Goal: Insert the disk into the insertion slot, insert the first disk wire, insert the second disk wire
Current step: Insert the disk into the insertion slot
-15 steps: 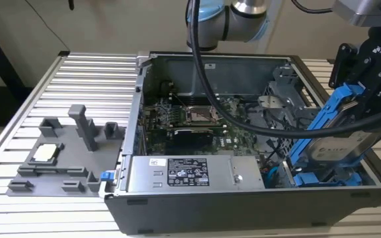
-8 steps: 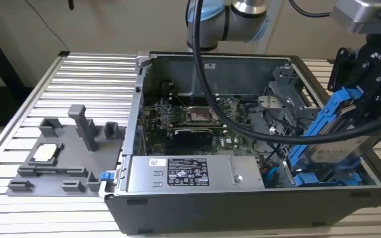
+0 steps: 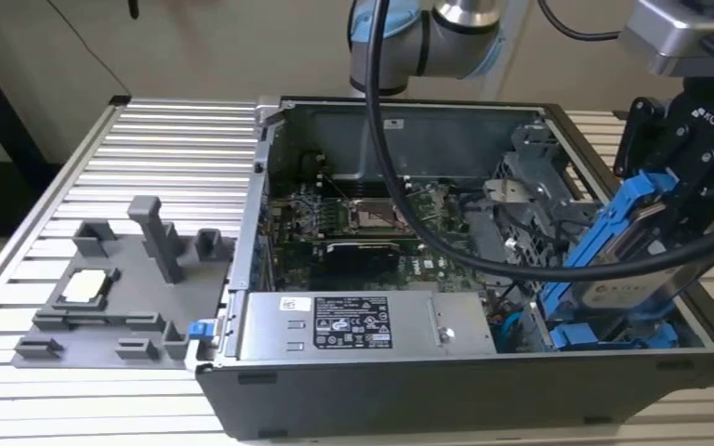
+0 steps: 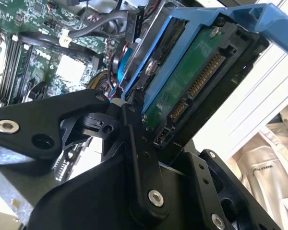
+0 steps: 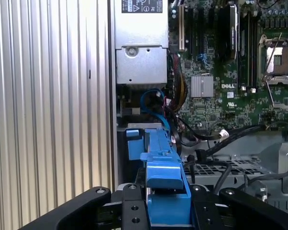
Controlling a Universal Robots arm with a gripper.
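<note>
My gripper [image 3: 669, 216] is shut on the disk [image 3: 615, 243], a drive clipped in a bright blue carrier. It holds the disk tilted steeply over the front corner of the open computer case [image 3: 456, 390], on the exterior view's right. The disk's lower end reaches down to the insertion slot [image 3: 612, 333], a dark bay with blue rails. In the second wrist view the disk [image 4: 192, 81] shows its green board and connectors, clamped by black fingers [image 4: 134, 139]. In the first wrist view the carrier [image 5: 165, 187] sits in the gripper [image 5: 165, 208], pointing at the slot's blue rail [image 5: 134, 143].
Inside the case lie a motherboard [image 3: 370, 223], a silver power supply [image 3: 345, 325] and black cables [image 3: 456, 242]. A perforated grey cage [image 5: 216, 168] sits beside the slot. A grey fixture [image 3: 122, 279] stands on the ribbed table [image 3: 146, 139] on the exterior view's left.
</note>
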